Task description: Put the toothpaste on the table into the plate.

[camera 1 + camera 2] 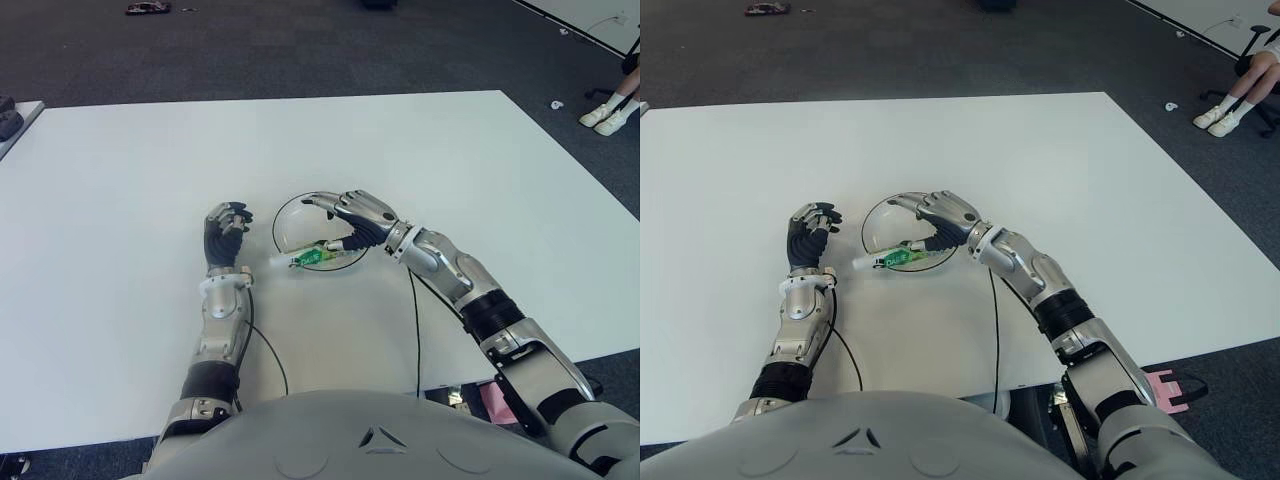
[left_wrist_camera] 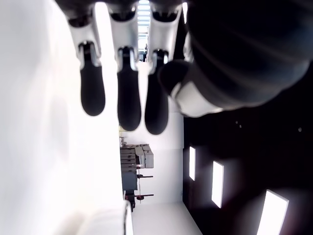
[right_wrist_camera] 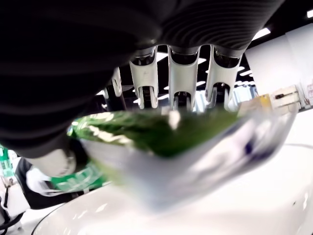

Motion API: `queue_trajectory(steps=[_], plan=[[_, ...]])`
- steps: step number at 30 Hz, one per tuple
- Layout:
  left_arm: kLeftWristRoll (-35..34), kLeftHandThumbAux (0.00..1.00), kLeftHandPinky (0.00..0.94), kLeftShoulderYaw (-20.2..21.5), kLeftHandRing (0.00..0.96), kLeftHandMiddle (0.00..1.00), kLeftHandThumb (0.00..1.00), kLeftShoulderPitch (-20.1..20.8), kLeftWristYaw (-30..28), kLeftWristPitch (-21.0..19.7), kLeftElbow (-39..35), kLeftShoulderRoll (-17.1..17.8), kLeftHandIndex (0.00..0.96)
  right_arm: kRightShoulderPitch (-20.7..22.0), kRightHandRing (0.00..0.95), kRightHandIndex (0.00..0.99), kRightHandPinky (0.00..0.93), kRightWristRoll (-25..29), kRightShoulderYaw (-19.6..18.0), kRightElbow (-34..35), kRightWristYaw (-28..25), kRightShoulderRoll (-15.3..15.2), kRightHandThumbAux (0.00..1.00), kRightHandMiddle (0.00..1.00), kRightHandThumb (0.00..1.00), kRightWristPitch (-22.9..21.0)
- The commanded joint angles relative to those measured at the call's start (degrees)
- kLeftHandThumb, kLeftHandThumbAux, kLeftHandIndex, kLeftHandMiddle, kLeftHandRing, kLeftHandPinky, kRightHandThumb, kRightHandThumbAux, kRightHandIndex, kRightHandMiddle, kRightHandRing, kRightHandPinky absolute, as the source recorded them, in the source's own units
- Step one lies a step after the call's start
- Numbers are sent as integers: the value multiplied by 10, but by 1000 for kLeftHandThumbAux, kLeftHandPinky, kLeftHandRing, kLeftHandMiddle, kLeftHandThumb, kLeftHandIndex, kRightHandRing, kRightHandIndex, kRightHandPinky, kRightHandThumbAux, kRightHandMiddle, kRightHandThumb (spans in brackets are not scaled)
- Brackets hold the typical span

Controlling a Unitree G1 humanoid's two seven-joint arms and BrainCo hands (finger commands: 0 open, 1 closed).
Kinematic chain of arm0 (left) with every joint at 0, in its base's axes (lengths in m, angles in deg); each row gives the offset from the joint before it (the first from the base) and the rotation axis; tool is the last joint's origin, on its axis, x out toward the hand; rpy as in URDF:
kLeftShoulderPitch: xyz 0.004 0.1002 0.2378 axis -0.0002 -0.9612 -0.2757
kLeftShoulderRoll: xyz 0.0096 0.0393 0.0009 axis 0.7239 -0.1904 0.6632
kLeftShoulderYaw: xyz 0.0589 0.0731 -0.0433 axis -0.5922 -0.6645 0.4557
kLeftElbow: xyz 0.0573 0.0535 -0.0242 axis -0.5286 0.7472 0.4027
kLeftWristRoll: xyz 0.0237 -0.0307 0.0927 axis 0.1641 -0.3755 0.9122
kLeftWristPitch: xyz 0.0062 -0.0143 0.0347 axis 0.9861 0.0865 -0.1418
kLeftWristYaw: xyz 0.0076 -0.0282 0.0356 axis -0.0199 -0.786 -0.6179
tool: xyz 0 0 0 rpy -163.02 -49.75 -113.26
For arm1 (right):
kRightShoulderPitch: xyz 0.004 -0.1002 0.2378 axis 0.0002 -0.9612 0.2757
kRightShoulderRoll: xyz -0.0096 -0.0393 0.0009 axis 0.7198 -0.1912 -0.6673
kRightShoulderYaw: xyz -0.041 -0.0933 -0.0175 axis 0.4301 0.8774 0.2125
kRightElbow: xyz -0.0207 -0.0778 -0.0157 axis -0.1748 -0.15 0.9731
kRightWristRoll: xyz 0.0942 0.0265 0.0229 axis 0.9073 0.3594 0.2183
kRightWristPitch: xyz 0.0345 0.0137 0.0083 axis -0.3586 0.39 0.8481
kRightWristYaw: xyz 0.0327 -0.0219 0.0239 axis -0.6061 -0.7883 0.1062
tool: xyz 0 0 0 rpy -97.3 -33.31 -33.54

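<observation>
A green and white toothpaste tube point(image 1: 310, 257) is in the air at my right hand, above the near rim of the clear round plate point(image 1: 285, 216) at the table's middle. Its white cap end sticks out over the table on the left. My right hand point(image 1: 345, 220) hovers over the plate with its fingers spread, and its thumb reaches down to the tube's tail end. In the right wrist view the toothpaste tube point(image 3: 161, 134) shows just below the straight fingers point(image 3: 178, 78), which are not wrapped around it. My left hand point(image 1: 227, 224) shows left of the plate, fingers curled and holding nothing.
The white table point(image 1: 450, 160) stretches wide on all sides. Thin black cables point(image 1: 415, 330) run from both wrists toward my body. A person's feet in white shoes point(image 1: 608, 116) stand on the floor at far right. Another table's corner point(image 1: 12, 118) shows at far left.
</observation>
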Motion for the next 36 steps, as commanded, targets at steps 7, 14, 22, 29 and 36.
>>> queue_trajectory(steps=[7,14,22,29,36], plan=[[1,716,495,0,503,516,709,-19,0,-24,31,1,434,-1,0,0,0,16,-9,9,-18,1,317,0,91,-5],[1,717,477,0,500,512,710,-20,1,-30,26,0,434,-4,0,0,0,23,-13,14,-21,4,284,0,122,-11],[0,716,482,0,494,510,711,-23,0,-36,19,0,434,-7,0,0,0,32,-23,18,-21,5,273,0,125,-10],[-3,715,494,0,498,514,711,-24,-3,-30,23,1,434,-19,0,0,0,39,-42,31,8,11,323,0,103,-7],[-3,717,493,-1,503,516,710,-25,-2,-29,20,-1,434,-71,0,0,18,100,-91,62,51,51,460,0,112,-29]])
